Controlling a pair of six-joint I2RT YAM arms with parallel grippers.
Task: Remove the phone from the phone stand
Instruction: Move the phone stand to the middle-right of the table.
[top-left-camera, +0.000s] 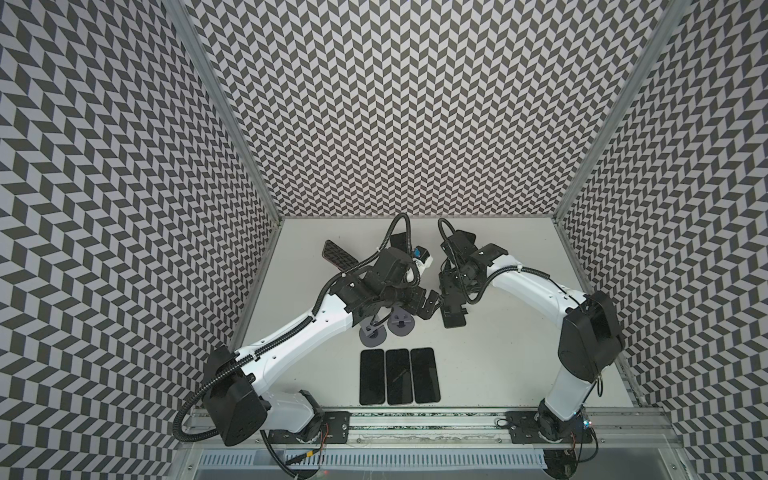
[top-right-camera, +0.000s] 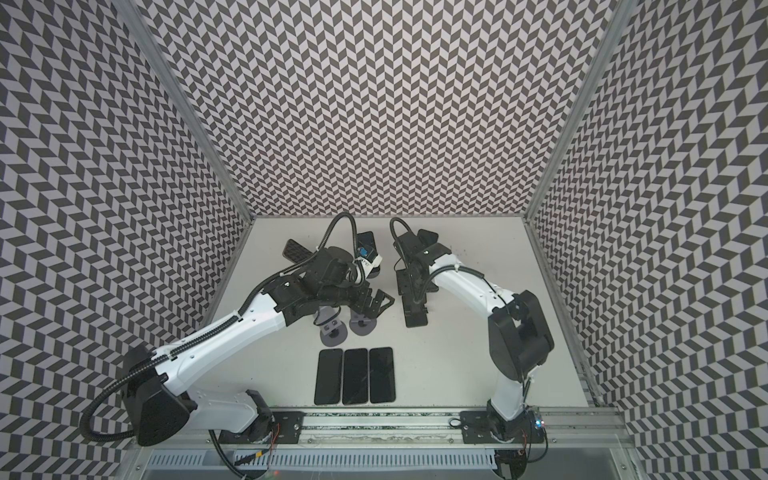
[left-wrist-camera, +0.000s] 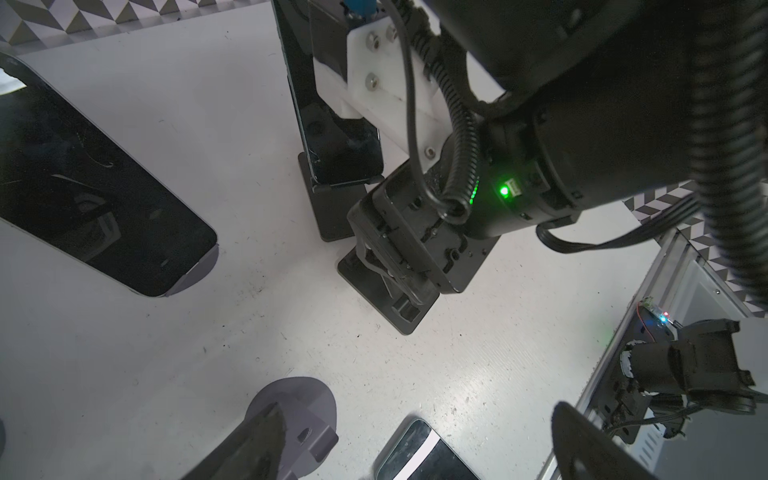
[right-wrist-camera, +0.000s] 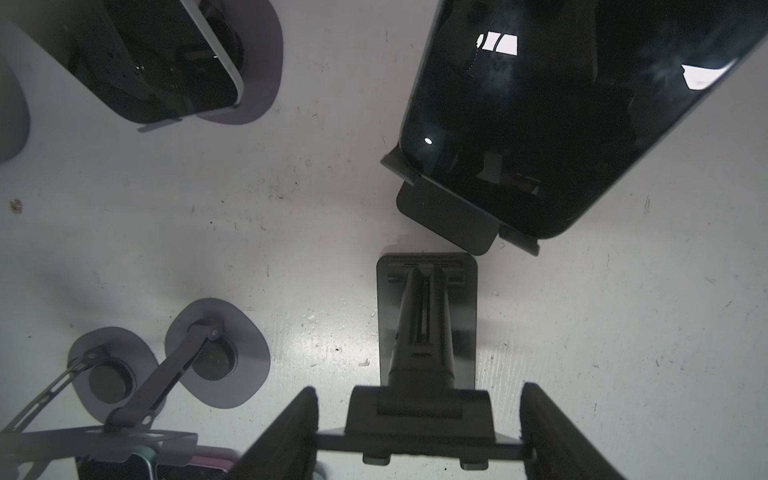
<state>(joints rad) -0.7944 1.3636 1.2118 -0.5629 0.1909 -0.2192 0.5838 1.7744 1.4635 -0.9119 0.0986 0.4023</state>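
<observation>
While the phone (right-wrist-camera: 561, 116) is leaning in its black stand (right-wrist-camera: 446, 216), the right pincer (right-wrist-camera: 419, 390) is straddling an empty stand (right-wrist-camera: 426, 324).
The phone is sitting just beyond that pincer on the far side, its long axis running up and away, nearer the right arm. The jaws are standing half closed on either side of the empty stand, and I cannot tell if they are gripping it. The left pincer (top-left-camera: 430, 305) is gaping wide, empty.

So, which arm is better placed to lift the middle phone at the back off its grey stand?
Left, probably. The left hand is open and free, and that phone stands near it in the left wrist view. The right hand is busy around the empty black stand.
</observation>
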